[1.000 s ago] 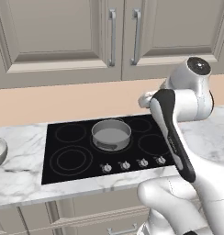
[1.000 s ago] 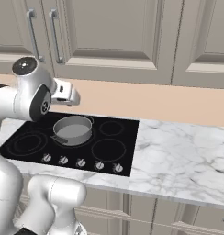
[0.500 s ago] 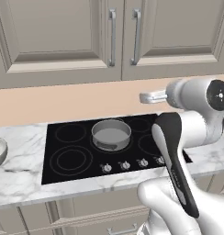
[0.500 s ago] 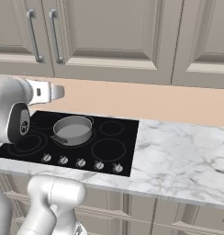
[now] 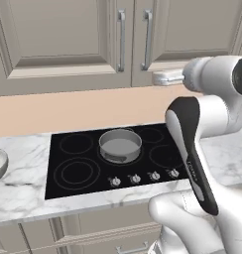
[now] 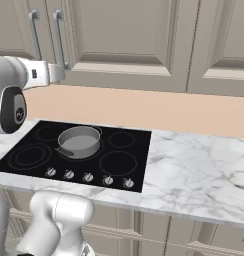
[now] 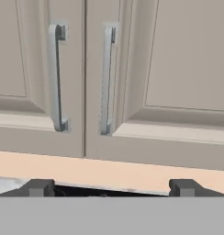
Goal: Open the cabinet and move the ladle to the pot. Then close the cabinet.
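Marble counter, black cooktop; pincer spread wide, facing cabinet.

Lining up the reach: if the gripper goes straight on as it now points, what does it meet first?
Probably the closed cabinet: the open gripper faces its doors, low, near the right door's handle. Whether it meets handle or door panel first is unclear; depth is hard to judge.

matt cabinet, brushed-metal pot

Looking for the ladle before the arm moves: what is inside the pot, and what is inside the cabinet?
The pot shows only its bare grey bottom, with no ladle in it. Both cabinet doors are shut, so whatever is inside is hidden.
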Controlling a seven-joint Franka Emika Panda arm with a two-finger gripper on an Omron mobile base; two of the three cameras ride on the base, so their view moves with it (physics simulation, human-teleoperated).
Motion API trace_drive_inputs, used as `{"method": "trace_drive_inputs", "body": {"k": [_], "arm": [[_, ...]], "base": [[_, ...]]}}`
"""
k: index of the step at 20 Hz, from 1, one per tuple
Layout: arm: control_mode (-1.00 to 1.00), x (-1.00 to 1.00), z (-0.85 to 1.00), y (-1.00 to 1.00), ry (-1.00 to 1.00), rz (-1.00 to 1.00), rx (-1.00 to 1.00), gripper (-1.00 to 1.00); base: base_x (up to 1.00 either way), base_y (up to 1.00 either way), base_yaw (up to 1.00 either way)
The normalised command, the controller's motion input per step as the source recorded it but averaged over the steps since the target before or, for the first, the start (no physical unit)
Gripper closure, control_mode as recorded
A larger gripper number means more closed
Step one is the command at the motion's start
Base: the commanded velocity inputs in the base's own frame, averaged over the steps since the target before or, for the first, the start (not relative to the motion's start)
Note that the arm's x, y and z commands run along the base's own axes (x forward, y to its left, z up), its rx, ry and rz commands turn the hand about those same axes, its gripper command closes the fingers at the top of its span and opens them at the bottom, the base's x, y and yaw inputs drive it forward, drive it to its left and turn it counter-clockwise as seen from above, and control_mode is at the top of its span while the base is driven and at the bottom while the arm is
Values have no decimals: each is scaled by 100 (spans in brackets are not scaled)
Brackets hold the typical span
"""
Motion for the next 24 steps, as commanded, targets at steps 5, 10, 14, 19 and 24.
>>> {"method": "trace_drive_inputs", "body": {"k": [5,10,14,19,24], "arm": [[-100,0,46,2,0,-1,1,-100],[-100,0,15,8,2,-3,1,-100],[-100,19,0,7,4,-4,0,-100],[-100,32,0,1,7,-5,0,-100],[-100,38,0,1,1,-4,1,-100]], "base": [[0,0,0],[0,0,0],[0,0,0],[0,0,0],[0,0,0]]}}
